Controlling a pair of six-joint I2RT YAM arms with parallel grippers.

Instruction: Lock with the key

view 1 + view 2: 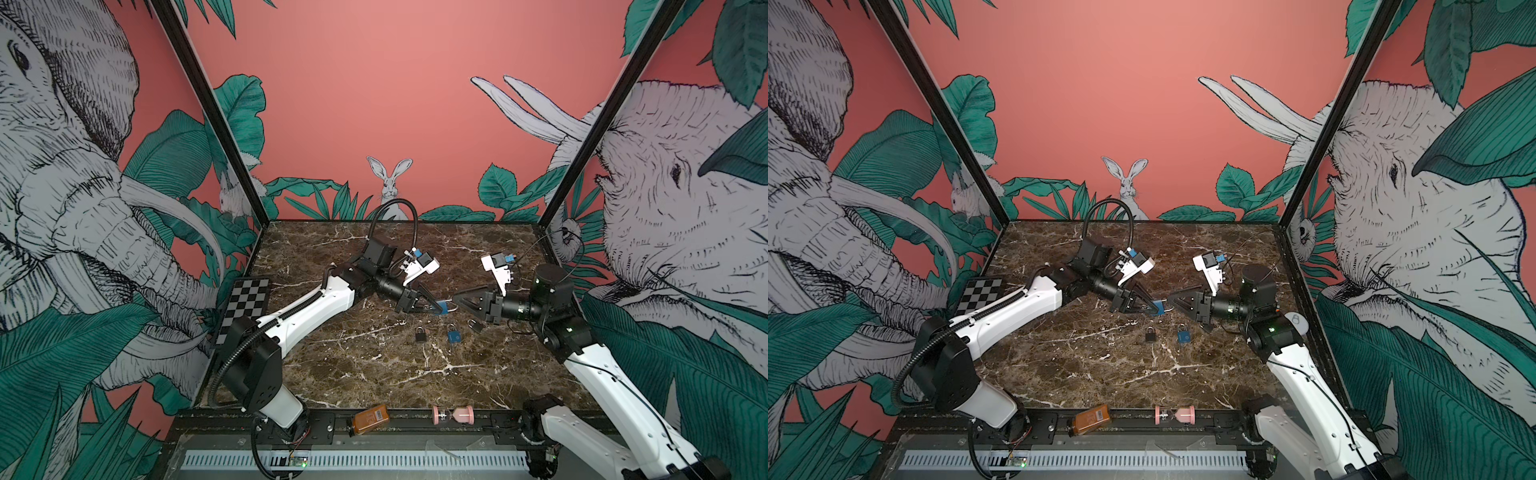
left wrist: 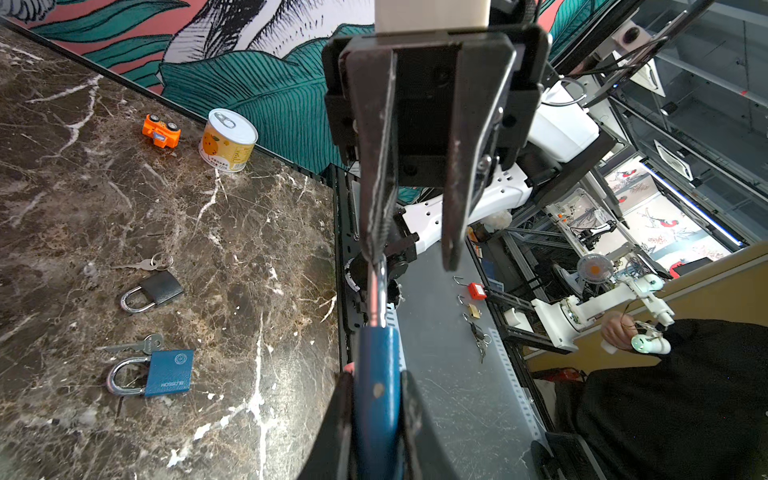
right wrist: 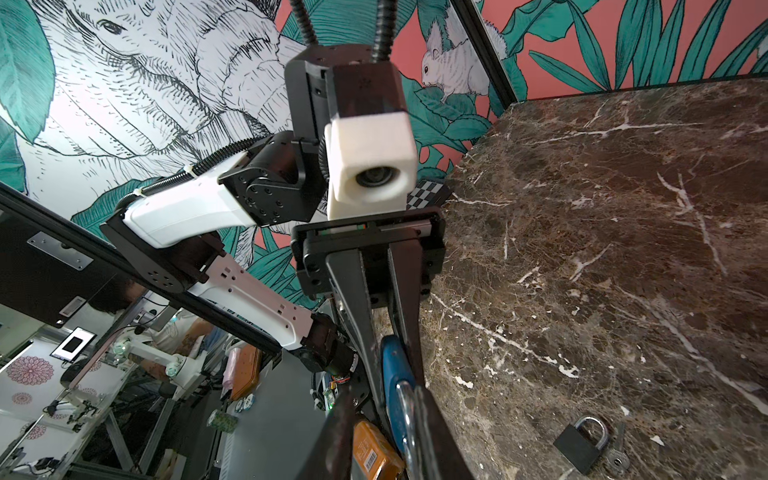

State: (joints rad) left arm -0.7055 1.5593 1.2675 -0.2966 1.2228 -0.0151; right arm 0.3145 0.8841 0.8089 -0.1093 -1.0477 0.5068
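The left gripper [image 2: 376, 376] is clamped on the blue padlock [image 2: 374, 345] above mid-table. The right gripper [image 2: 411, 262] has its jaws parted around the shackle [image 2: 377, 291]. The step looks like seating the shackle, so next comes a centred squeeze, then fetching a key [image 2: 139, 345] from the table.

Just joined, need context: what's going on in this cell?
The left gripper is shut on the body of a blue metal padlock, held above the brown marble table. The right gripper, jaws open, has one finger against its silver shackle. Neither holds a key; a second blue padlock and a black padlock lie below beside keys.
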